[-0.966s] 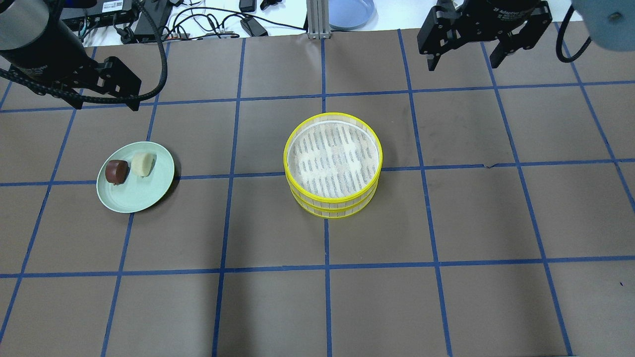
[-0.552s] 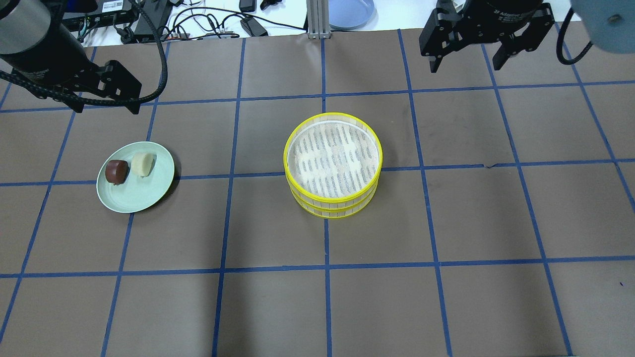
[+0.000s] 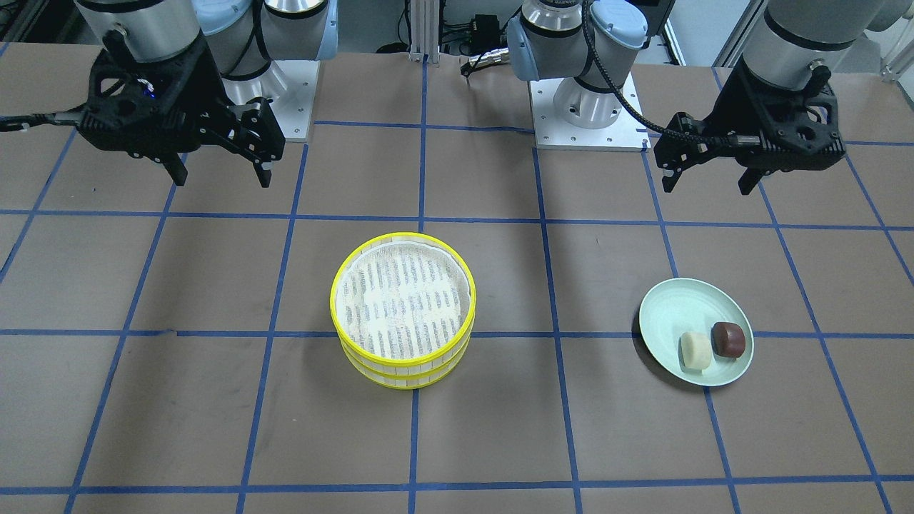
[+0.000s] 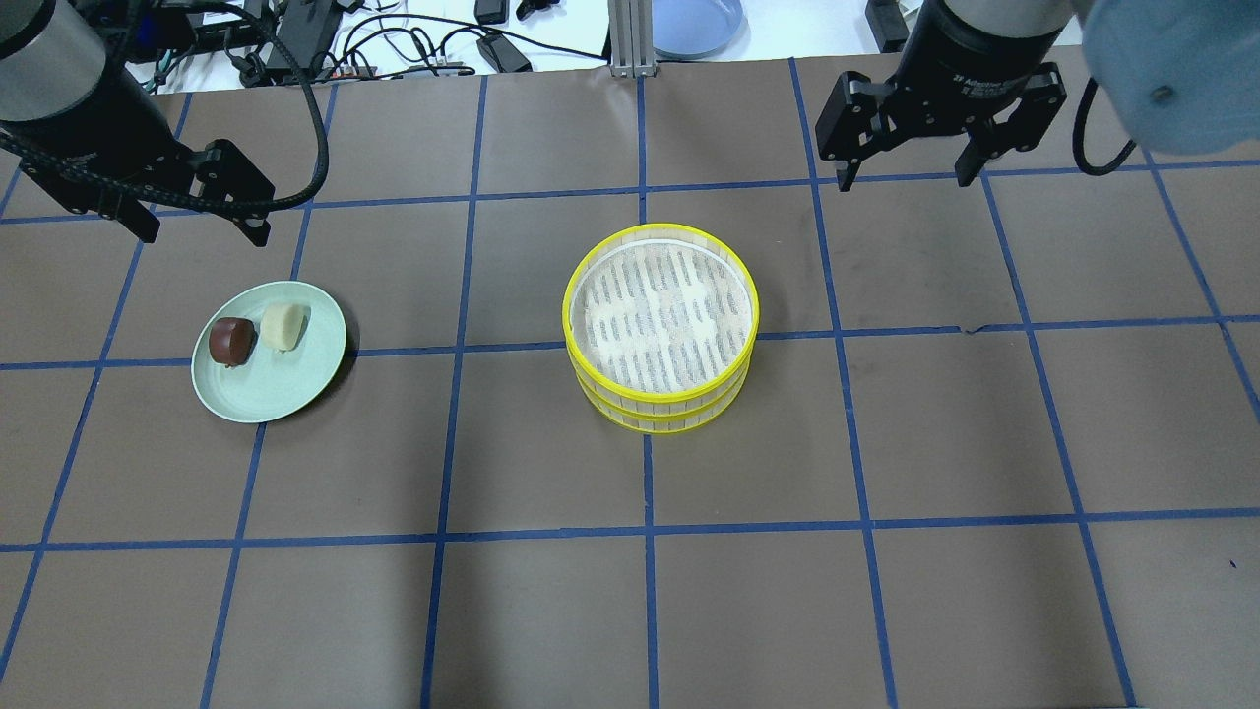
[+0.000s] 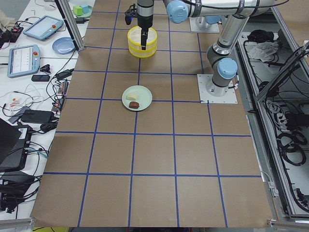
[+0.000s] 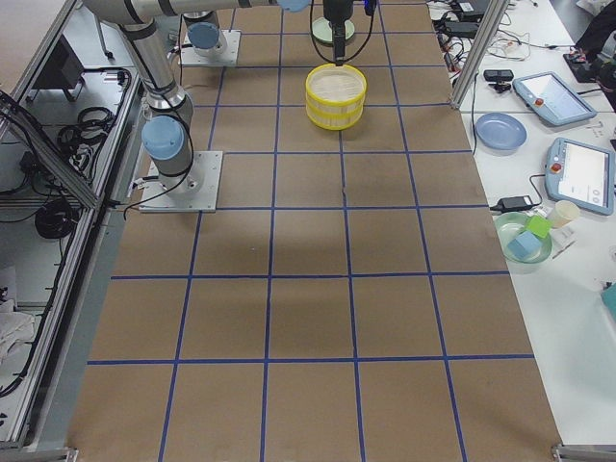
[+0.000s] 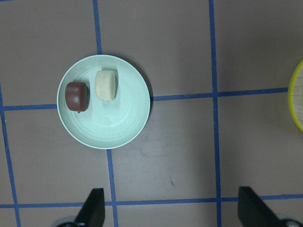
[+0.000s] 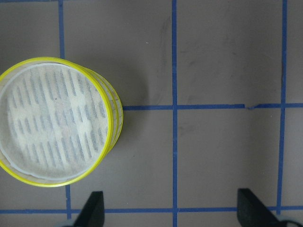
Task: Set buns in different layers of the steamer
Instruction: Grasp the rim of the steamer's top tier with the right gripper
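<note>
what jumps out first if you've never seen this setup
Two stacked round steamer baskets with bright yellow rims stand at the table's centre, the top one empty. On the robot's left, a pale green plate carries a cream-white bun and a dark reddish-brown bun side by side. The left gripper and right gripper hover open above the table, holding nothing.
</note>
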{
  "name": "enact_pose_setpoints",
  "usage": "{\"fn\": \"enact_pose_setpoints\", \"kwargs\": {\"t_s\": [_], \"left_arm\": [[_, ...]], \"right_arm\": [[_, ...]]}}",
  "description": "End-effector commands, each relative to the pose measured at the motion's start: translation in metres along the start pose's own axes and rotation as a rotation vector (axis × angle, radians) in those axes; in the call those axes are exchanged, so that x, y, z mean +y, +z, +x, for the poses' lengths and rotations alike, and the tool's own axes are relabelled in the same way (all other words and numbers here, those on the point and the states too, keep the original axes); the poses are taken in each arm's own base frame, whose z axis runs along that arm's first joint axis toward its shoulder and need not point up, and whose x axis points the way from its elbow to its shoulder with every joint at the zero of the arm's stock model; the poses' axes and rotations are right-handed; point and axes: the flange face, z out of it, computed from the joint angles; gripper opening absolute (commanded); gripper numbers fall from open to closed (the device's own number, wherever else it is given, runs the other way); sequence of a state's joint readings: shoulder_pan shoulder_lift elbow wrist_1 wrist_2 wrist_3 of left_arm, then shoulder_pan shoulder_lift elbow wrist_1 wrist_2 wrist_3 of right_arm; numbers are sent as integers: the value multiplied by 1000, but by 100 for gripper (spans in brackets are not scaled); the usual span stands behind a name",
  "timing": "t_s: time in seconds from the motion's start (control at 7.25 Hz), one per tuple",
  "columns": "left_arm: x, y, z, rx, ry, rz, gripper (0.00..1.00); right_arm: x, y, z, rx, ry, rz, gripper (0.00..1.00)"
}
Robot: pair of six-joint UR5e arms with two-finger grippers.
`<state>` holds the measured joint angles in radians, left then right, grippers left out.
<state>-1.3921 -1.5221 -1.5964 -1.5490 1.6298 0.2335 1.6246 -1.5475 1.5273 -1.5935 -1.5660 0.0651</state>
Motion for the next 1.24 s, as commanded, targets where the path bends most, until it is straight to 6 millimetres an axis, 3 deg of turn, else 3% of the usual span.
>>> {"fn": "enact_pose_setpoints", "kwargs": {"t_s": [0.0,0.28,0.41,0.55,0.69,0.83,1.1], "left_arm": [[-2,5,0,-4,-3,-14,100],[-1,3,-2,-11,1,-9,100],[-2,2,-4,-17,8,0,100],[-15,11,-18,-29,-20,44,100],[-26,35,-25,-17,-23,20,100],[-37,60,-28,-3,-12,-21,100],[-53,95,-44,11,10,-57,100]], "right_arm": [[-7,84,-15,-1,44,-84,100],[-22,161,-76,27,-19,-111,100],[-19,183,-106,30,-32,-113,98],[-20,193,-108,44,-42,-119,86],[-17,204,-106,54,-41,-138,81],[-16,207,-106,57,-44,-144,61],[-17,208,-102,59,-38,-150,38]]}}
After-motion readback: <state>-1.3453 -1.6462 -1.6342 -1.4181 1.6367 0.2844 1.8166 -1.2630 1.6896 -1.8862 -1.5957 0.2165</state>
